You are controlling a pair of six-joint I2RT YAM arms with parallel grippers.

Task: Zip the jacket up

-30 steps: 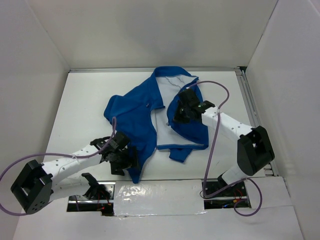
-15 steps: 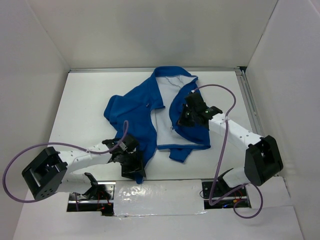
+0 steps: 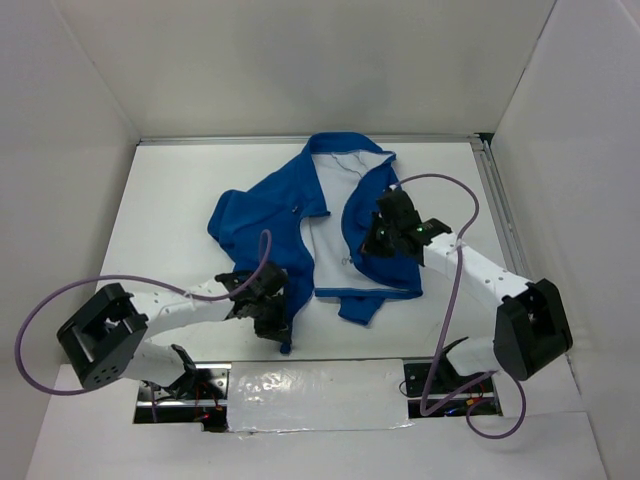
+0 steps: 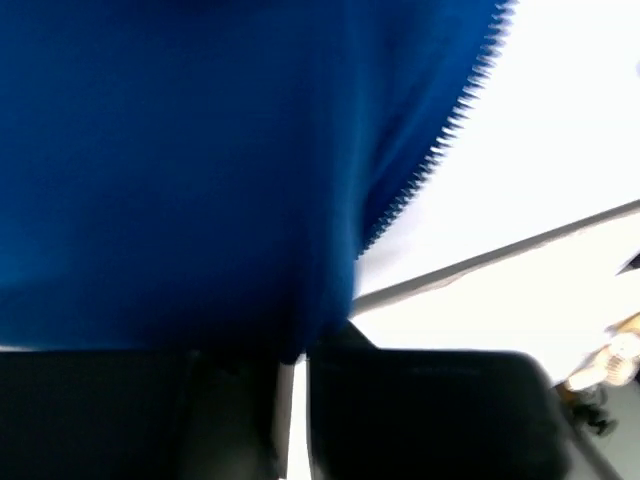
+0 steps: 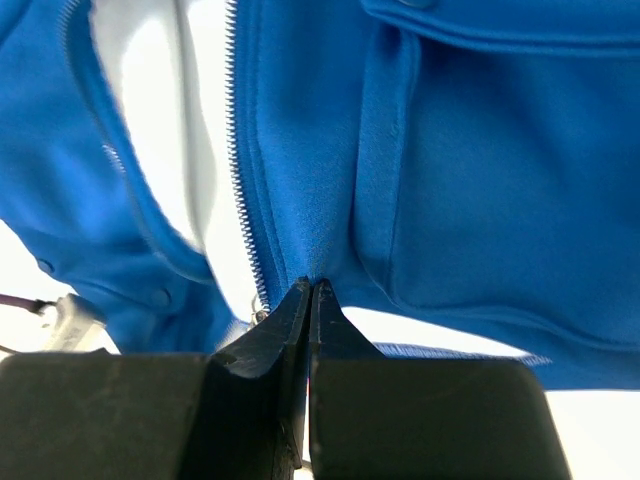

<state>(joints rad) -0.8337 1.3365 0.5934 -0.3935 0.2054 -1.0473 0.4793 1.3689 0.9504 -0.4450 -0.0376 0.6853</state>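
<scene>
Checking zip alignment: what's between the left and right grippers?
In the top view, the jacket lies open there: its white lining fills the stretch between the left gripper and the right gripper, each on a blue front edge.

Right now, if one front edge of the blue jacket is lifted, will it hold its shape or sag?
Probably sag: the jacket lies in soft folds, sleeves crumpled. It looks light, since the fabric bunches where the right gripper pinches it. The zipper teeth may stiffen that edge slightly.
</scene>
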